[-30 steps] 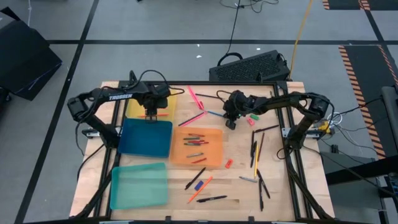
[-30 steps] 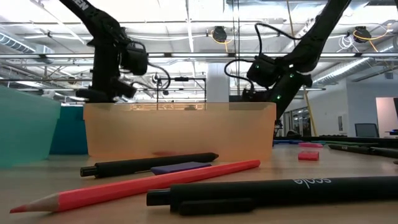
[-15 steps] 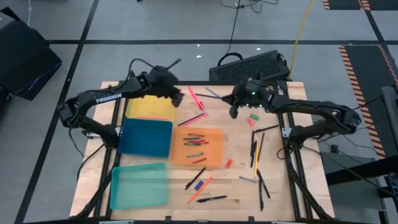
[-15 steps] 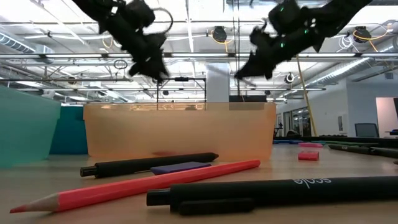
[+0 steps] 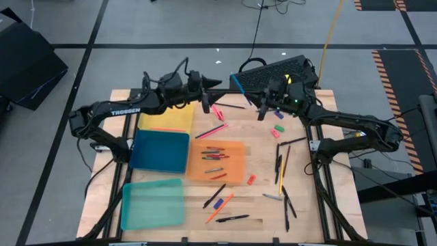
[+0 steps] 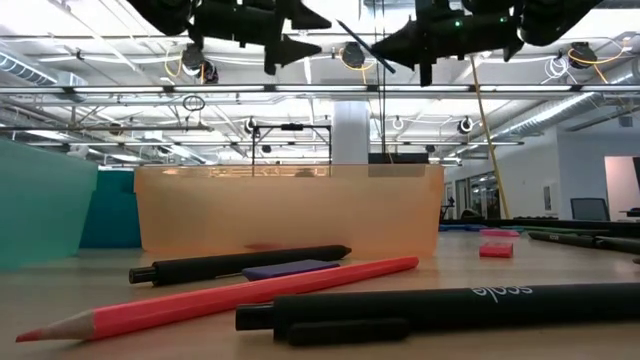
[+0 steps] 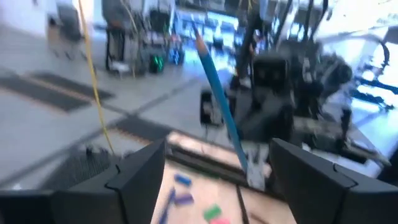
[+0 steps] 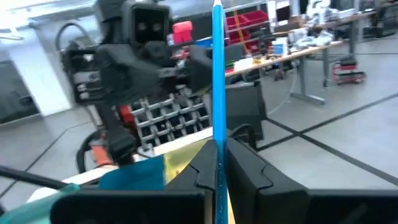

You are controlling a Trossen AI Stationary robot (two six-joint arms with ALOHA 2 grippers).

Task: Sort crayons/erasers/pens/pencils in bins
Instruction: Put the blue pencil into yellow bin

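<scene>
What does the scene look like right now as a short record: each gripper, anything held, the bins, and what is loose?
left gripper: open, raised above the table's far side, facing the right gripper
right gripper: shut on the blue stick, raised, facing the left gripper
blue stick: points toward the left gripper; contact with it cannot be told
orange bin: holds several crayons
loose on table: pens on the right, pink pencils and a green eraser on the far side

Bins: yellow point(image 5: 164, 120), dark blue point(image 5: 160, 150), orange point(image 5: 217, 162), teal point(image 5: 152, 203). Raised pencil point(image 5: 239, 85): blue. Eraser point(image 5: 251, 180): red. Arms: black.
</scene>
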